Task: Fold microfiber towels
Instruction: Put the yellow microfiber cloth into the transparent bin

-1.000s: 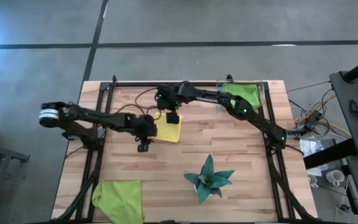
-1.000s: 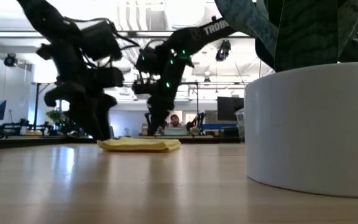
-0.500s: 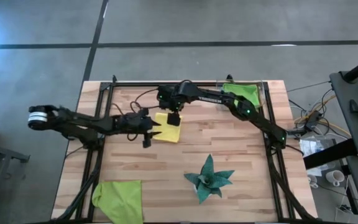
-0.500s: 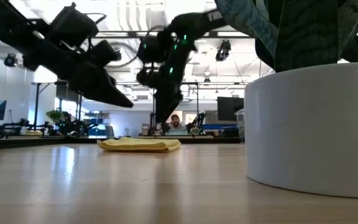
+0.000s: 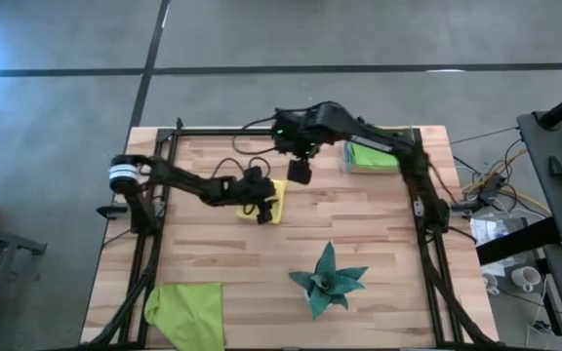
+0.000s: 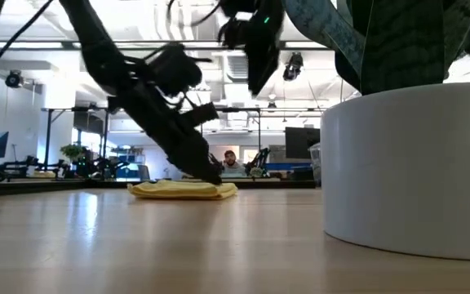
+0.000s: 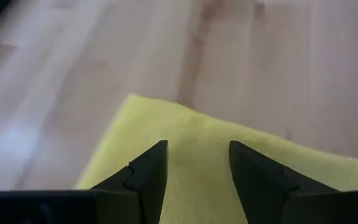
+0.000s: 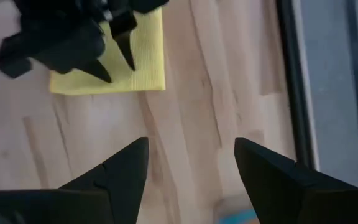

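Note:
A folded yellow towel (image 5: 276,189) (image 6: 182,190) lies flat on the wooden table, a little left of centre. My left gripper (image 5: 261,209) (image 7: 197,144) slants down over it from the table's left. It is open, with its fingertips over the towel's top (image 8: 148,56). My right gripper (image 5: 301,174) (image 8: 190,143) hangs open high above the table, off the towel's far right corner, holding nothing. A lime green towel (image 5: 185,312) lies spread at the near left corner. Another green towel (image 5: 374,156) lies folded at the far right. My left gripper's open fingertips (image 7: 157,155) stand right at the yellow towel's upper face, slanting down from the table's left. I cannot tell whether they touch the cloth. The towel lies flat on the table.
A dark teal spiky plant (image 5: 330,281) in a white pot (image 6: 406,163) stands near the front, right of centre. Black frame rails (image 8: 291,81) run along the table's left, right and far edges. Bare wood lies between the yellow towel and the plant.
My left gripper has moved toward the table's right, from beside the yellow towel to over it, first rising, then sinking and tipping its fingers down. My right gripper has risen from the towel and drawn off toward the far right. The yellow towel has stayed in place.

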You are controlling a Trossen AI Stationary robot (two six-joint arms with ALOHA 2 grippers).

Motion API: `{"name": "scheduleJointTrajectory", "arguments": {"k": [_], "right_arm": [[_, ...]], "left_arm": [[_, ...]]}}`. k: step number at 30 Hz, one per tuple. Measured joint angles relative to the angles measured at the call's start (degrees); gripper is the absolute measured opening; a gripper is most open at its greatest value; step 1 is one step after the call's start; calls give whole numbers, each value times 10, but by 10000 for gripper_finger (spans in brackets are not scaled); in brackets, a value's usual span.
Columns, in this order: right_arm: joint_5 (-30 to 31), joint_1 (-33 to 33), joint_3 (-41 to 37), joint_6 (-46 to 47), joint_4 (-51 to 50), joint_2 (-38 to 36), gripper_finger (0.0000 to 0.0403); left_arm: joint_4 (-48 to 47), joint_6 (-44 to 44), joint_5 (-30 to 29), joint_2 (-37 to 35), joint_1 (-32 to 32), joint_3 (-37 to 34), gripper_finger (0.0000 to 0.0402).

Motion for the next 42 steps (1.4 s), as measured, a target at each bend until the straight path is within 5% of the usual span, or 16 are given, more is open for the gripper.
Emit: {"name": "scheduleJointTrajectory", "arguments": {"k": [9,12,20,26,35,42], "right_arm": [[9,8,-180,30,73,-136,235],[9,16,-256,74,118,-163,235],[-52,57,-425,272,322,-169,235],[-56,67,-484,377,429,-155,235],[-69,72,-440,416,467,-62,235],[-116,71,-372,409,462,40,235]], "left_arm": [[-13,43,270,70,-17,60,157],[-45,42,308,56,-40,59,157],[-166,26,303,-93,-103,51,157],[-216,-27,238,-247,-127,-22,157],[-119,-126,131,-433,-127,-186,157],[-111,-123,108,-513,-126,-218,157]]}}
